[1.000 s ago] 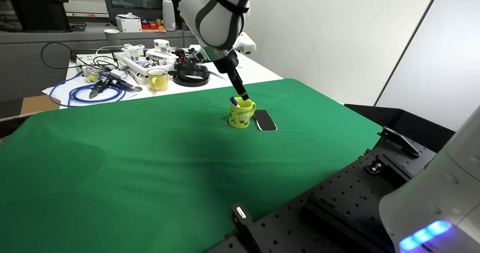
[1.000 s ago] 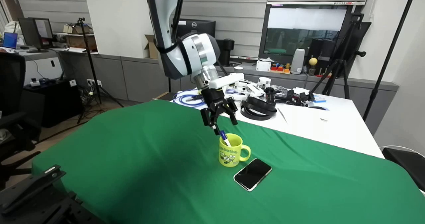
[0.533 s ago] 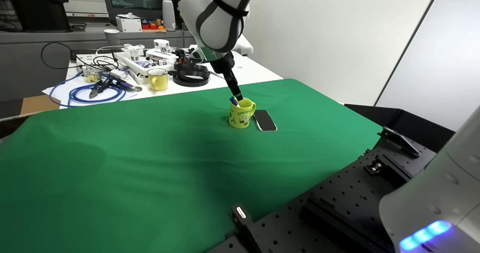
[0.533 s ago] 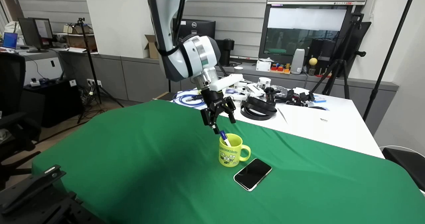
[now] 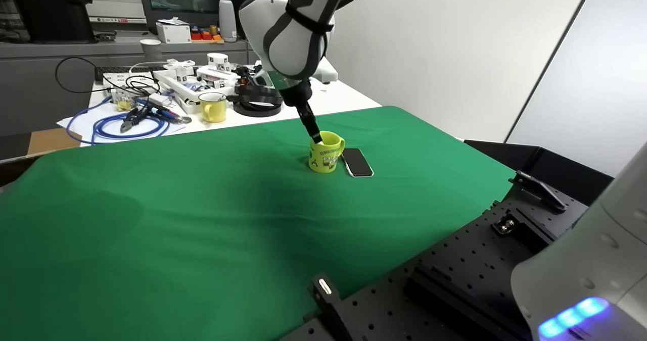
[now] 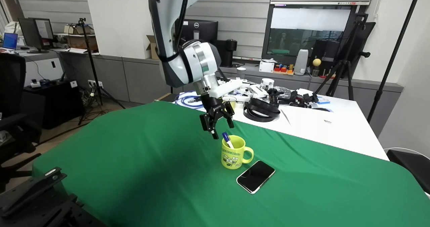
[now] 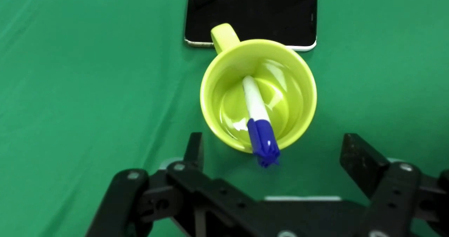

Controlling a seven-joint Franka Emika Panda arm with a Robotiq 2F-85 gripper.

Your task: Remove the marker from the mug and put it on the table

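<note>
Presently, the marker [image 7: 257,112] (with its blue end upward) leans inside the mug [image 6: 231,159], and the gripper [image 7: 273,142] hangs near both, jaws spread widely.

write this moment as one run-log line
claw: open | marker: ungripped, leaning inside mug, blue cap sticking out | mug: upright on green-covered table | phone: beside mug | removal: not done

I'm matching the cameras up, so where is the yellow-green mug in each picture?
In an exterior view: the mug, at the centre.
In an exterior view: the mug, just right of centre, lower half.
Wrist view: the mug, just right of centre.
Shared landmark: the phone, beside the mug in all three.
</note>
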